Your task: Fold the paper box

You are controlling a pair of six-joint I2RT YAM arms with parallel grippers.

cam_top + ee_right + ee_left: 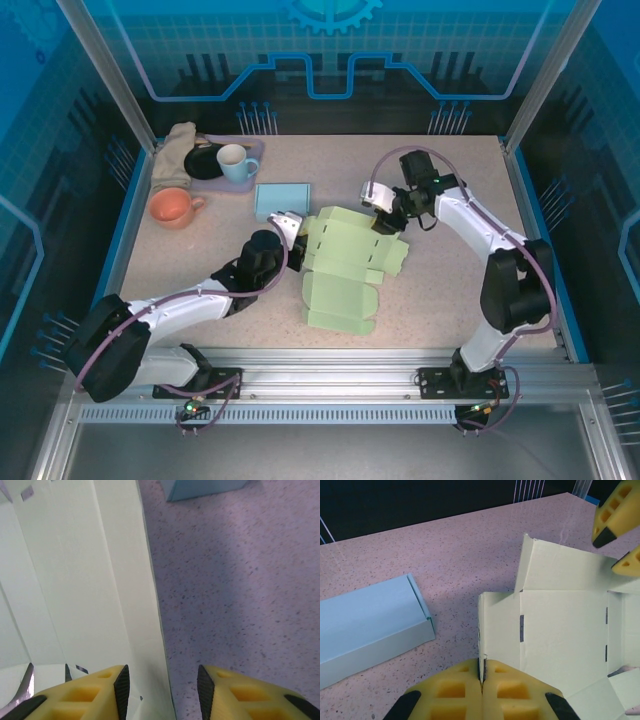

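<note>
The speckled worktop (440, 290) carried the job. Near its middle, between the two arms, lay the paper box (345, 270), a pale green die-cut blank, mostly flat with a few flaps lifted. It looked light, thin and springy: likely to slide on the smooth surface, hinge readily at its score lines and crumple if pinched mid-panel. I'd take it by the free panel edges, close to a crease. Just behind it sat a small closed blue box (282, 200). The left end effector (482, 680) was clamped together on the blank's near-left edge, the card's rim caught between its yellow pads. The right end effector (161, 685) stood with its fingers apart, straddling the far-right panel's edge, not yet gripping.
</note>
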